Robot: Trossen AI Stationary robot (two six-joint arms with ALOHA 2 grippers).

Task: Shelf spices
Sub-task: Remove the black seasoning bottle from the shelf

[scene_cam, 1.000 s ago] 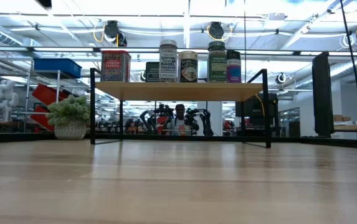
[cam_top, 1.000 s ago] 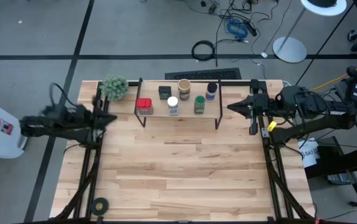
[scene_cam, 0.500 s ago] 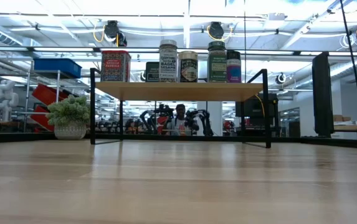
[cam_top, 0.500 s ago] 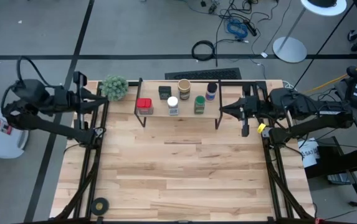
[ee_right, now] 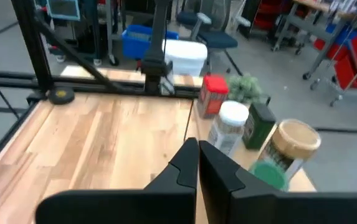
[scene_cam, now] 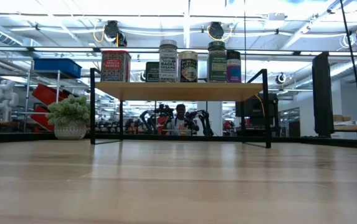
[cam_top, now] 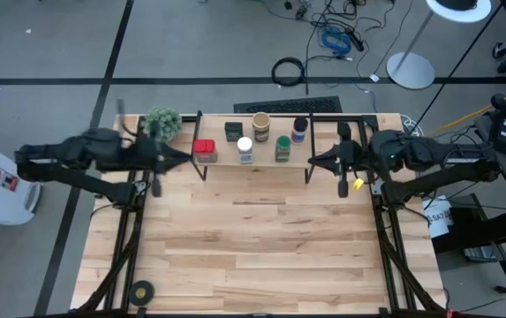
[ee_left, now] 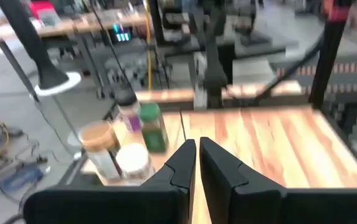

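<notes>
The table (cam_top: 261,256) carries the shelf (cam_top: 254,161) along its far edge, where both arms can reach it. All six spices stand together on the shelf's top board, so the shelving looks finished: tan jar (cam_top: 261,123), red tin (cam_top: 204,150), green-lidded jar (cam_top: 283,147), white-lidded jar (cam_top: 245,150), dark tin (cam_top: 233,131) and dark-lidded jar (cam_top: 299,129). The left gripper (cam_top: 182,157) hangs just off the shelf's left end, fingers closed and empty; the right gripper (cam_top: 316,160) hangs off its right end, likewise closed on nothing.
</notes>
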